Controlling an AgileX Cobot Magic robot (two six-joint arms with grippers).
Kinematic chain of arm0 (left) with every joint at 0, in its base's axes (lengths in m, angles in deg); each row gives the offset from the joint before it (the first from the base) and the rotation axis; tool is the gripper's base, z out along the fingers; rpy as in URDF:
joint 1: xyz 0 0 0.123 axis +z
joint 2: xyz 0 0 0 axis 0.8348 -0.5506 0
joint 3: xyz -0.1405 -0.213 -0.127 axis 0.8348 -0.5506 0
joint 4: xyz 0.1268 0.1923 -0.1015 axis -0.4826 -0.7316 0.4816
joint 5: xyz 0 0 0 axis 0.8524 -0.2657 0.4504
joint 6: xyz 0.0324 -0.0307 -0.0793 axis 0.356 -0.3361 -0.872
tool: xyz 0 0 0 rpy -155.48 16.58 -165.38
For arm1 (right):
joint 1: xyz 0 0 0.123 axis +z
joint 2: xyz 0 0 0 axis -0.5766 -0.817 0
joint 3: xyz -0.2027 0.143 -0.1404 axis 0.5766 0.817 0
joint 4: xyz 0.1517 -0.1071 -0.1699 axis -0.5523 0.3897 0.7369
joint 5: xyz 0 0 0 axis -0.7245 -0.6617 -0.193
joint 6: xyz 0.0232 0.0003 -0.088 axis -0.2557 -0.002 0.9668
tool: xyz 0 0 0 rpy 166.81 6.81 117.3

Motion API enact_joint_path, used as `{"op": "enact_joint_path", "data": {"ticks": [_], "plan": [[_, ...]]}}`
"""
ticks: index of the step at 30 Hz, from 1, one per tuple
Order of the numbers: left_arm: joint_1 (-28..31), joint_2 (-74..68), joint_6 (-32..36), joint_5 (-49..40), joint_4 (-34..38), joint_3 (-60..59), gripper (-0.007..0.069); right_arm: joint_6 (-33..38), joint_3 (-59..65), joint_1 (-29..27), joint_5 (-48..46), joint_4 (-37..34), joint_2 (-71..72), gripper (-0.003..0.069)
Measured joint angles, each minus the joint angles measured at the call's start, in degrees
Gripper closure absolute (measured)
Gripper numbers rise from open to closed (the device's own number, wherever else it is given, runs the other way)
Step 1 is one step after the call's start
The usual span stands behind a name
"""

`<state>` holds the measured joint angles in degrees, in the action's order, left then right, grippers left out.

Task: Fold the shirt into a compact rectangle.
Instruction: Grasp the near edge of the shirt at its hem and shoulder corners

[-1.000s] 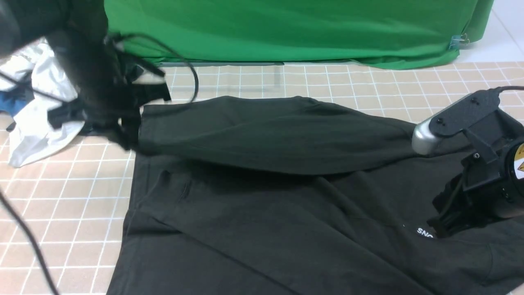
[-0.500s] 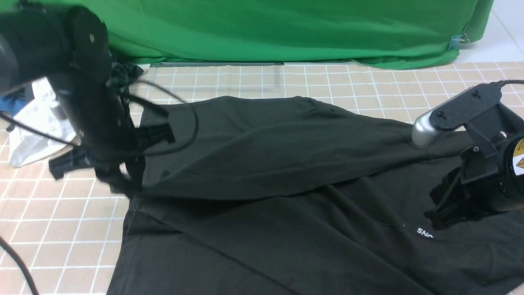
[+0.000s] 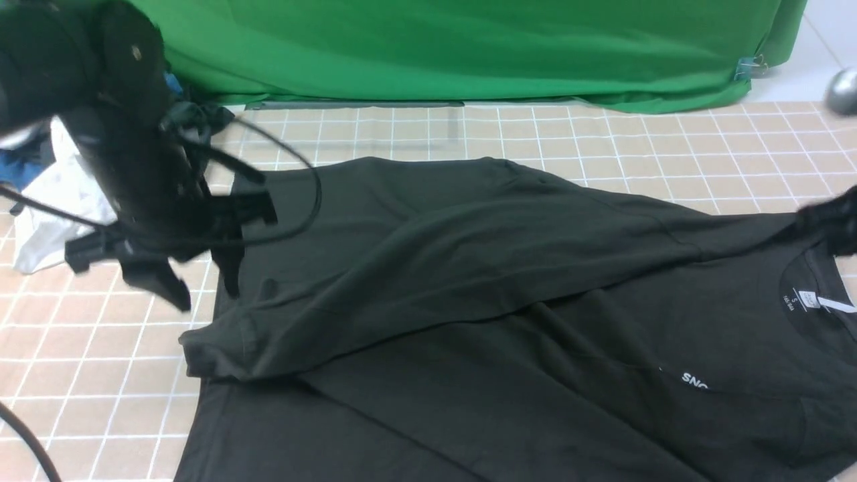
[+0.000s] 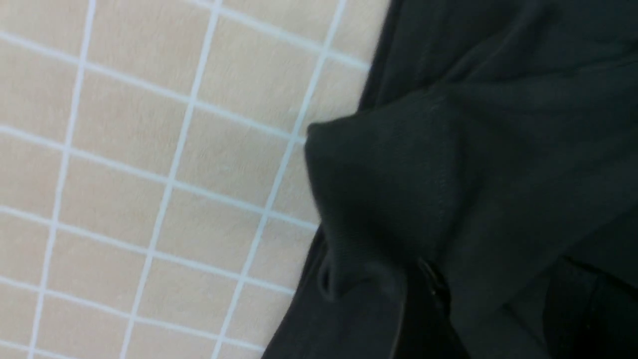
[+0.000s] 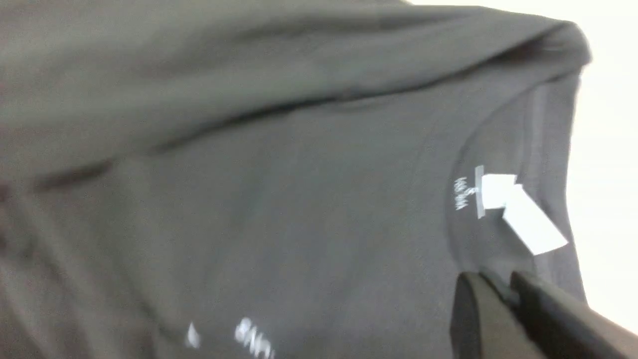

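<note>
The black shirt (image 3: pixel 509 375) lies spread on the tiled surface, its white chest print (image 3: pixel 694 381) near the right. One long sleeve (image 3: pixel 435 268) lies folded across the body, its cuff (image 3: pixel 214 345) crumpled at the left edge. My left gripper (image 3: pixel 207 300) hovers just above that cuff (image 4: pixel 379 199), open and empty. My right gripper (image 3: pixel 833 221) is a dark blur by the collar and white neck tag (image 3: pixel 820 301). Its fingers (image 5: pixel 478 304) stand close together with a thin slit, just past the tag (image 5: pixel 518 209); whether cloth sits between them is unclear.
A green cloth backdrop (image 3: pixel 469 47) closes off the far side. A heap of white and blue fabric (image 3: pixel 47 201) lies at the far left behind my left arm. A black cable (image 3: pixel 304 201) loops over the shirt's far left corner. Bare tiles (image 3: pixel 87 361) show to the left.
My left gripper carried the sleeve toward the near side, opened and let the cuff drop onto the shirt. My right gripper lifted off the chest and swung right, uncovering the collar and tag.
</note>
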<state>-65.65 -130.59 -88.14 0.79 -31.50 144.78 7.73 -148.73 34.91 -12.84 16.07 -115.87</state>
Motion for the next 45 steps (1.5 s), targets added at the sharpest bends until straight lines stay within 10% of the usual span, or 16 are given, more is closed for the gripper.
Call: {"op": "enact_joint_path", "data": {"ticks": [9, 35, 38, 45], "plan": [[-1.16, -0.74, 3.35, 5.63, 4.06, -1.94, 0.06, 2.55, -9.01, -5.19, 1.6, -3.07, -18.17, 0.0315], [-8.29, -1.99, 4.06, 7.74, 4.52, -4.66, 0.0614, 0.2, -27.63, -5.19, -1.29, -10.77, -41.17, 0.0085], [-8.29, -1.99, 4.0, 7.74, 4.98, -4.66, 0.0614, 1.37, -27.63, -5.19, 0.57, -12.89, -41.23, 0.0096], [-8.29, -1.99, 4.0, 7.74, 5.09, -4.66, 0.0614, 6.16, -27.63, -5.19, 4.87, -16.21, -41.4, 0.0562]]}}
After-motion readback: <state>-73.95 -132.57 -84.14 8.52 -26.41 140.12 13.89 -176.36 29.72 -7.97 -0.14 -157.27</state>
